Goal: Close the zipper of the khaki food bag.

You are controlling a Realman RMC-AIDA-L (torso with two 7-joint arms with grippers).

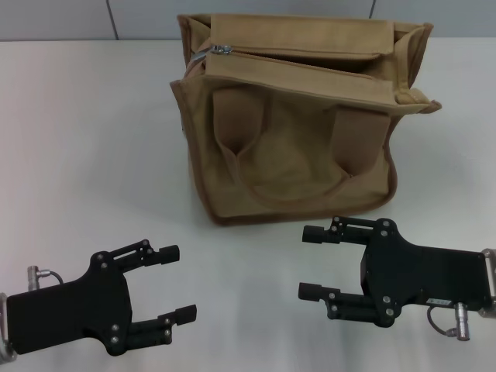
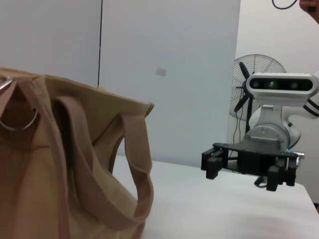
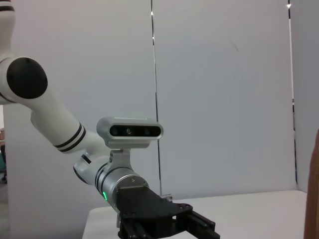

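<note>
Khaki food bag (image 1: 298, 132) is seen standing upright on the white table (image 1: 85, 139), far side of centre, 1 looped handle (image 1: 298, 167) hanging down its near face. The zipper (image 1: 310, 62) runs along the top; the silver slider (image 1: 223, 49) sits at the end toward the robot's left. How much of the line is already shut cannot be told from the head view; the teeth toward the right end look parted, though that is uncertain.

Left gripper (image 1: 174, 283) is held low over the table, near edge, well apart from the bag, its 2 fingers spread with nothing between them. Right gripper (image 1: 314, 262) is held just in front of the bag's near lower corner, fingers likewise spread and empty. In the left wrist view the bag's side and a metal ring (image 2: 20, 117) fill the near field, with the right gripper (image 2: 244, 167) seen farther off.

Judged step: approach, nothing grasped.

Notes for doing it well:
- The pull is small; the left gripper should be brought in from above and aligned with the pull before pinching.
- The bag is soft canvas and will likely drag; the right end should be pinned or gripped by the right gripper first.
- The pull should be drawn straight along the zipper line, toward the right, kept level so the slider is not jammed.
- The handle should be avoided during descent.
</note>
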